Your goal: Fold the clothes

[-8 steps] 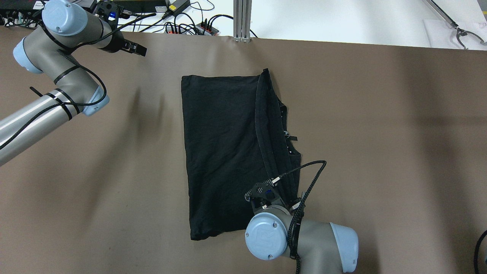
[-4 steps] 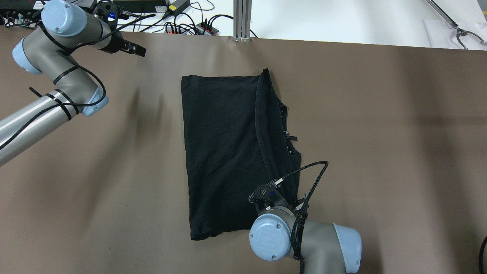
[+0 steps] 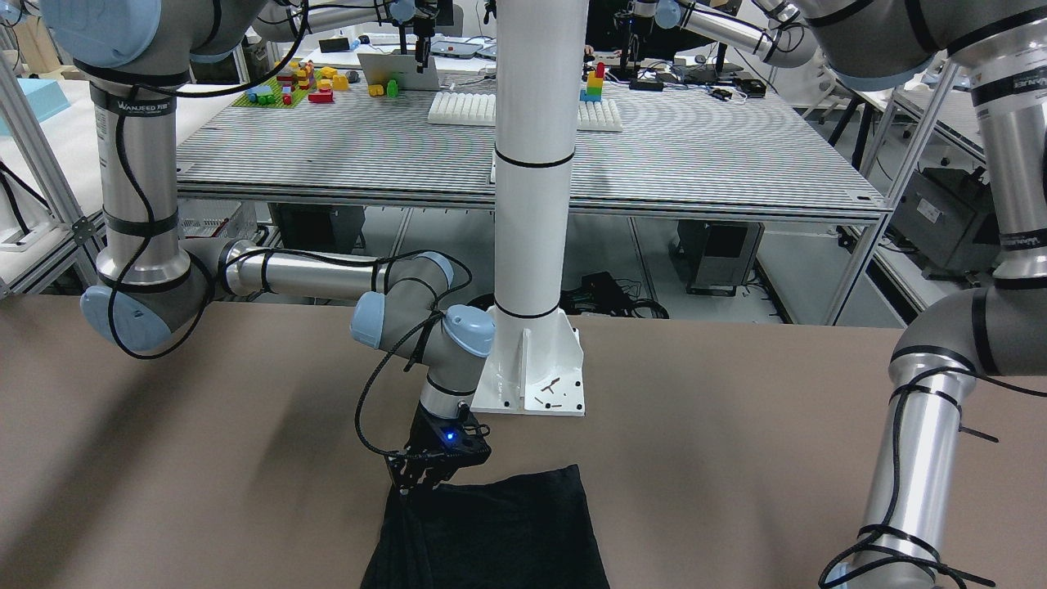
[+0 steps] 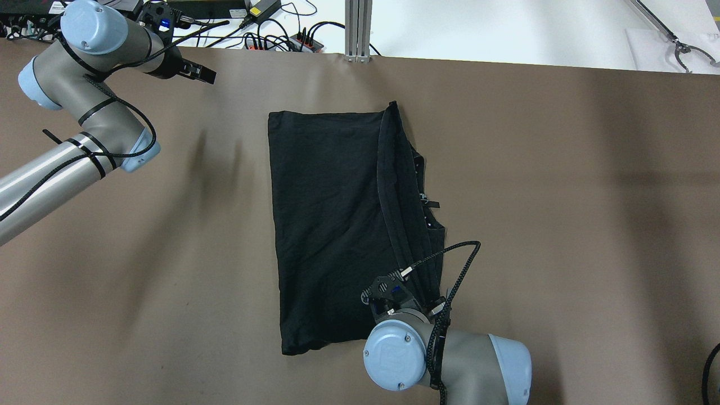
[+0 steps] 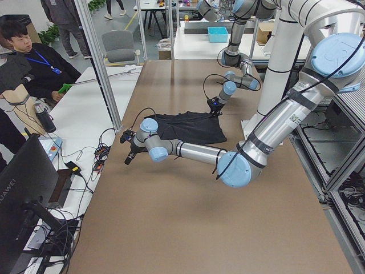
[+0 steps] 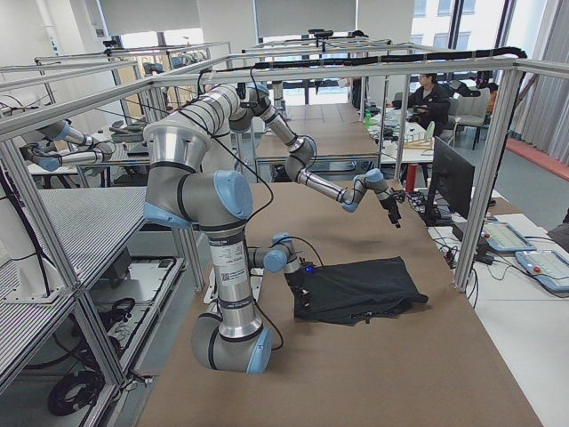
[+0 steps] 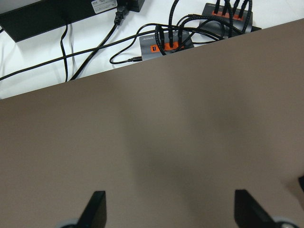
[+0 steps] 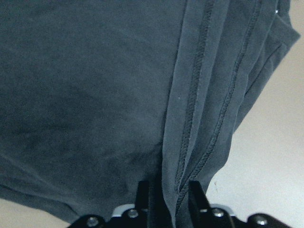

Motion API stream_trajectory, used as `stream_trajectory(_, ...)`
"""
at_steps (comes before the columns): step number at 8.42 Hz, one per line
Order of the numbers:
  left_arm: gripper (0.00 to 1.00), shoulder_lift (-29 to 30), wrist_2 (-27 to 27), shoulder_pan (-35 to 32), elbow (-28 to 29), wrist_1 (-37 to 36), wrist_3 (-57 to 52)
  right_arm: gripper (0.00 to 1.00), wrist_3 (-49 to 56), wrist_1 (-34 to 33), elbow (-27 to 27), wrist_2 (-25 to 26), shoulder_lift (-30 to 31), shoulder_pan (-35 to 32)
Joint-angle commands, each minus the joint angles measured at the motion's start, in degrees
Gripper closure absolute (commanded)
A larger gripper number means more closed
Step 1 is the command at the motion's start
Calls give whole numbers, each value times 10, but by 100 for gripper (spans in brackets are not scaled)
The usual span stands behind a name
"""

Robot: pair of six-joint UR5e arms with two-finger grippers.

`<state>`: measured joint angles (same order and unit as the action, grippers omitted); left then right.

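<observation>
Down at the corner, the right claw (image 8: 168,192) was partly open at the black garment (image 4: 326,225), its fingers (image 8: 142,192) on either side of a bunched stack of stitched hem bands (image 8: 194,118) that ran straight ahead of it. The rest of the cloth lay flat on the brown tabletop (image 4: 562,225), spread ahead of that claw and off to its left, with only a narrow strip of fabric on its right. Over on the other side, the left claw (image 7: 169,202) hung well apart from the garment, spread wide with nothing between its fingers, bare tabletop beneath it. Just ahead of it were the tabletop's far edge, two power strips (image 7: 164,42) and a tangle of black cables (image 7: 85,61).
</observation>
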<state>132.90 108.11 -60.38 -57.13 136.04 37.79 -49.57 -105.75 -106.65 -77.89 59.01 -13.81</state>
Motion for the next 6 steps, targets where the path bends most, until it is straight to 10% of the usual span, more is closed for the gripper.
stream_trajectory(1, 5, 0, 0, 0, 0, 0, 0, 58, 0, 0, -1, 4, 7, 2)
stream_trajectory(6, 5, -1, 0, 0, 0, 0, 0, 57, 0, 0, 2, 20, 13, 20)
